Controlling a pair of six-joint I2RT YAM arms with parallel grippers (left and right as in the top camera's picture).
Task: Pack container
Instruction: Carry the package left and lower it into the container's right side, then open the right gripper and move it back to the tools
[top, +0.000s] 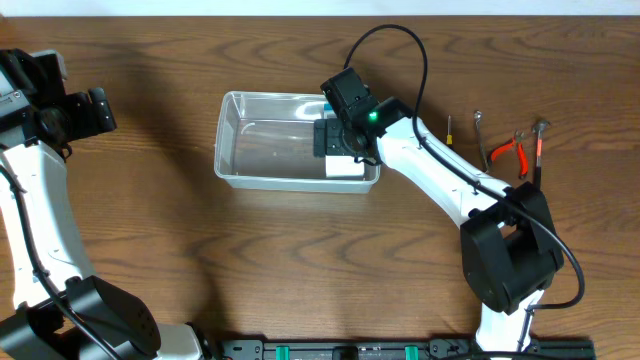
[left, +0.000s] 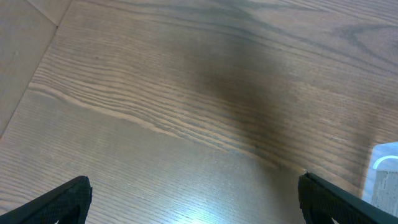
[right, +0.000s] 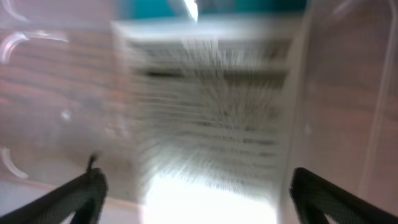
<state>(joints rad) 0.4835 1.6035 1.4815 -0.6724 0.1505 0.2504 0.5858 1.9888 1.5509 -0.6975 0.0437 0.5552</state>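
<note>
The clear plastic container (top: 245, 150) sits at the table's middle. A flat white box with a teal-blue end (top: 345, 168) lies inside it at its right end, and fills the blurred right wrist view (right: 205, 112). My right gripper (top: 338, 140) hangs over that box, open, its fingers (right: 196, 199) spread wider than the box and not gripping it. My left gripper (top: 100, 110) is at the far left, away from the container, open and empty (left: 193, 202) over bare wood.
Hand tools lie at the right: a small screwdriver (top: 449, 128), a metal wrench (top: 480, 137), red-handled pliers (top: 510, 150) and a dark-handled tool (top: 539, 150). A pale corner of something (left: 385, 171) shows at the right edge of the left wrist view.
</note>
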